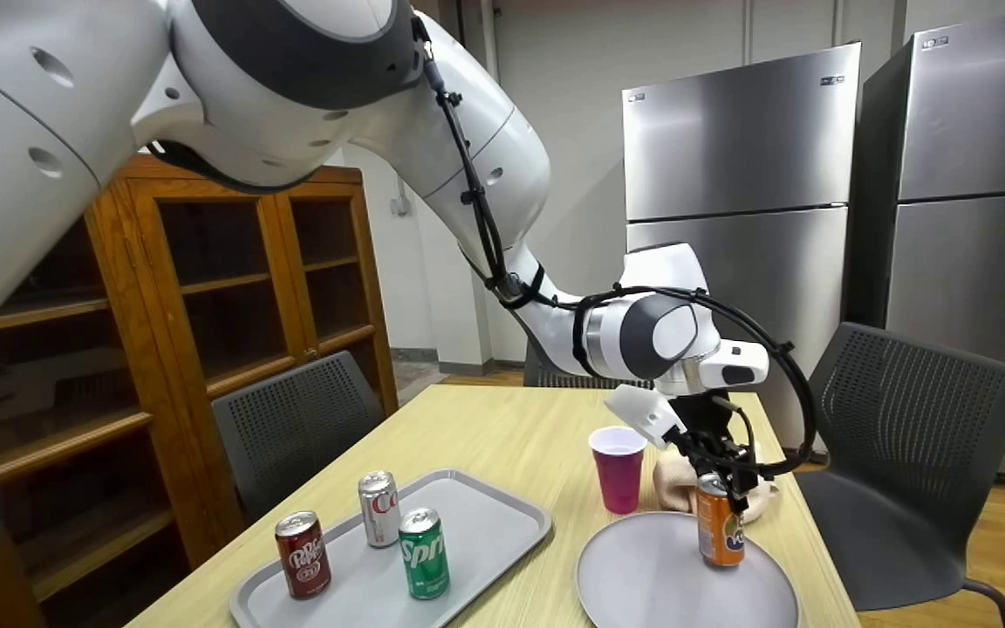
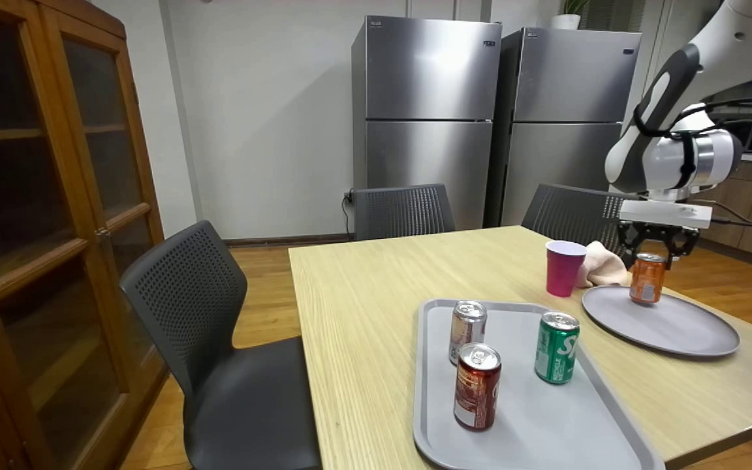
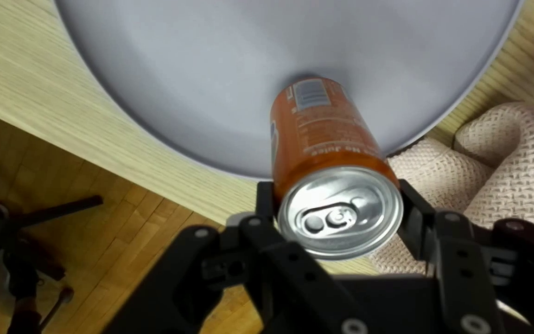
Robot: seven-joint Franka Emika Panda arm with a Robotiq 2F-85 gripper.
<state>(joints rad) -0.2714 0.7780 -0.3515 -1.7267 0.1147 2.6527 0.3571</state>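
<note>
My gripper (image 3: 336, 199) is shut on an orange soda can (image 3: 327, 134), one black finger (image 3: 265, 199) against each side near its silver top. In both exterior views the can (image 2: 647, 282) stands about upright at the round grey plate (image 1: 642, 567); whether its base touches the plate I cannot tell. A crumpled pale pink cloth (image 3: 517, 162) lies beside the plate, close to the right-hand finger in the wrist view. Beyond the plate's edge stands a magenta cup (image 2: 562, 271). In an exterior view the arm partly covers the can's upper side.
A grey tray (image 2: 519, 431) holds a Sprite can (image 1: 424, 554), a dark red Dr Pepper can (image 1: 303, 554) and a silver can (image 1: 379, 508). Chairs (image 2: 206, 339) stand round the wooden table (image 2: 376, 294). The plate lies near the table's edge, with floor (image 3: 109, 246) below.
</note>
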